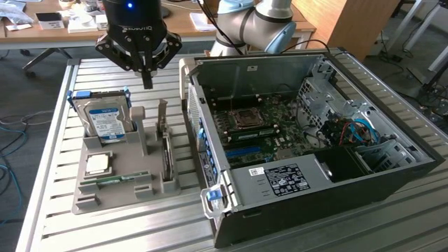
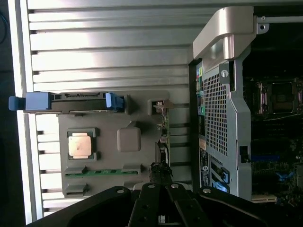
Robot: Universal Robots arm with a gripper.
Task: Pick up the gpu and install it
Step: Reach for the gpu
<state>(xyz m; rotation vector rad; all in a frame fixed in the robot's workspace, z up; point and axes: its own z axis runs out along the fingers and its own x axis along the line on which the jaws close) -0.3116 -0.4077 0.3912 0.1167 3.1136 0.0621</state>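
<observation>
- The slatted metal table (image 1: 112,231) carries everything. Its edge on the exterior view's left runs close beside the parts tray, with floor beyond it.
- The open computer case (image 1: 315,220) lies on its side on the exterior view's right, motherboard facing up. Its near wall stands just beside the tray, with a narrow strip of bare slats between them.
- The grey parts tray (image 1: 105,202) sits on the table between that edge and the case.
- My claw (image 1: 147,84) hangs above the far end of the tray, fingers pressed together and pointing straight down, gripping nothing. There is open air all round it.
- The hard drive (image 1: 105,123) stands upright in its slot, below the claw and toward the exterior view's left.
- The gpu (image 1: 166,147) stands on its long edge in the tray slot nearest the case. It is below the fingertips and slightly toward the exterior view's right, not touched. In the wrist view its thin top edge lines up with the closed fingers.
- The processor (image 1: 97,164) lies flat in its pocket, well apart from the card.
- The green memory stick (image 1: 112,180) lies just in front of the processor.
</observation>
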